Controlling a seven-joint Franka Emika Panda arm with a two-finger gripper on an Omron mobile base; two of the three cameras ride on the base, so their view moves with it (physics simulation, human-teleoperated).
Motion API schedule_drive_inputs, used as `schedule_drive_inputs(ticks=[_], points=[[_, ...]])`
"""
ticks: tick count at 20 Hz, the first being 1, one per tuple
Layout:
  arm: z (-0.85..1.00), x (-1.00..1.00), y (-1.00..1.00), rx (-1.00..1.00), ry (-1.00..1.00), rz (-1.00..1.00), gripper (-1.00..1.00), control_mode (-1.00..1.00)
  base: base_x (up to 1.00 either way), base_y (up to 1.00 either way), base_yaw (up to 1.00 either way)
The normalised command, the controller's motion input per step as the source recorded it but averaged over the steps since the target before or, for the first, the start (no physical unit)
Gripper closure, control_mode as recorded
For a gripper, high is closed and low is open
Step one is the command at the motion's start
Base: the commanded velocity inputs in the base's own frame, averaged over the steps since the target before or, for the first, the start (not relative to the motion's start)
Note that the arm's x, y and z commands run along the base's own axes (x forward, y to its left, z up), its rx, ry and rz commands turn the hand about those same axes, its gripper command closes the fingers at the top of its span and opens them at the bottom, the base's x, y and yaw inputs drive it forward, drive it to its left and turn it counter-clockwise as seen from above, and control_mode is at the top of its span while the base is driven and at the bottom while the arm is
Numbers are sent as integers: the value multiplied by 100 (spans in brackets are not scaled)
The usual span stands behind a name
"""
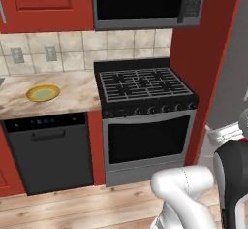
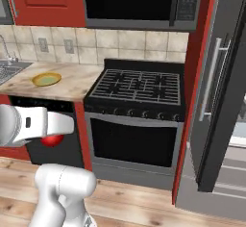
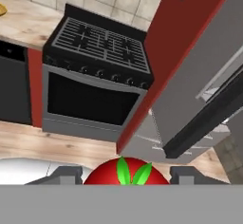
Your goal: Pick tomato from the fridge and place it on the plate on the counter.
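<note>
Tomato is out of the fridge and clamped in the jaws, the gripper up in the air well back from the stove; the pick is done, I'd say; the plate waits bare near the worktop's front edge; carry and placing remain.

Both base views look forward and down, sharing the stove and worktop; hand view faces the stove from beyond the jaws.
</note>
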Motion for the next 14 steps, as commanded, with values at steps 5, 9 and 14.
schedule_drive_inputs(ticks=[5,9,14], points=[[0,0,0,0,0,0,100,100,55,100,0],[0,0,0,0,0,0,100,100,89,100,0],[0,0,0,0,0,0,100,100,95,100,0]])
